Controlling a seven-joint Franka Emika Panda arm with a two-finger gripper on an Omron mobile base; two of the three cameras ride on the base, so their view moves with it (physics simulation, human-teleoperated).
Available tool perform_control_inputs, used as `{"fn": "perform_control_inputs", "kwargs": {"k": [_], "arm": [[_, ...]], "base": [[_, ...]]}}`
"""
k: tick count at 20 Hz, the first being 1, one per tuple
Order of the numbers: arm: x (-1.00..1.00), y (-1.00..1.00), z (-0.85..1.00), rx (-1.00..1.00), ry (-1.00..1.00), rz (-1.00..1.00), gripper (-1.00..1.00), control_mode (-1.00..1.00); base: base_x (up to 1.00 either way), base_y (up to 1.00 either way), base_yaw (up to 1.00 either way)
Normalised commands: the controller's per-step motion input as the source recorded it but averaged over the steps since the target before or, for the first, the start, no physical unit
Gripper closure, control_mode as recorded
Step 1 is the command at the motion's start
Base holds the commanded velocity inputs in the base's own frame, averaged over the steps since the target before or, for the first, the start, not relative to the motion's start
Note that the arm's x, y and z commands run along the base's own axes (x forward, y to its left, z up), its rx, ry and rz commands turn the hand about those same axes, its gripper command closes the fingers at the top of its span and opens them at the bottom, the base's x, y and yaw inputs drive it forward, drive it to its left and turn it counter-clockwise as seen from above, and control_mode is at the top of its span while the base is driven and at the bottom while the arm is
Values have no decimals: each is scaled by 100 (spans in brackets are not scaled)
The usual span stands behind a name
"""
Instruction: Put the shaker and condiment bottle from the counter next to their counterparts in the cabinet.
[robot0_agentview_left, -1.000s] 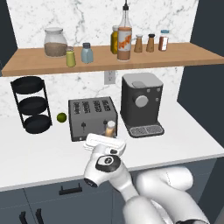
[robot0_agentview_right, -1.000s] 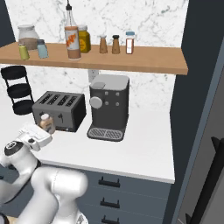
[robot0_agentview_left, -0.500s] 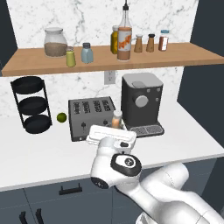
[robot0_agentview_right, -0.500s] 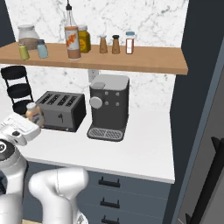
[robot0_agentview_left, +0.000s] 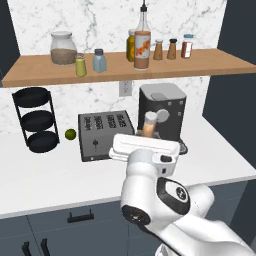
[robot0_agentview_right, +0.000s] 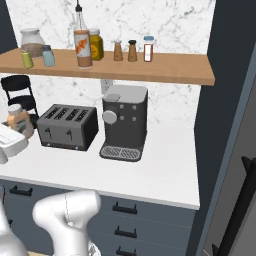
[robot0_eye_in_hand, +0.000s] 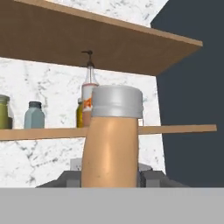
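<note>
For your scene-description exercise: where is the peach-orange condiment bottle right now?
The condiment bottle is upright in the gripper, lifted above the counter in front of the coffee machine, right of the toaster, and below the shelf.

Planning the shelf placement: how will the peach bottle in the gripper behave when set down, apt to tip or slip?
The condiment bottle looks rigid and smooth-sided, so it may slip in a light grip. Its body widens downward under the cap, so it should stand steadily. Set close to the tall orange-labelled bottle on the cabinet, a nudge would more likely topple that slim neighbour.
</note>
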Motion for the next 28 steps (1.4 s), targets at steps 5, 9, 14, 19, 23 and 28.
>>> {"fn": "perform_control_inputs", "kwargs": {"k": [5,9,14,19,23,28], "arm": [[-92,-40,91,19,0,-5,100,-100],[-58,-52,87,22,4,-10,100,-100],[-9,-27,72,8,21,-4,100,-100],[16,0,48,0,32,0,100,-100],[41,0,1,0,25,9,100,-100],[49,-9,-18,-1,1,24,100,-100]], "base": [[0,0,0],[0,0,0],[0,0,0],[0,0,0],[0,0,0],[0,0,0]]}}
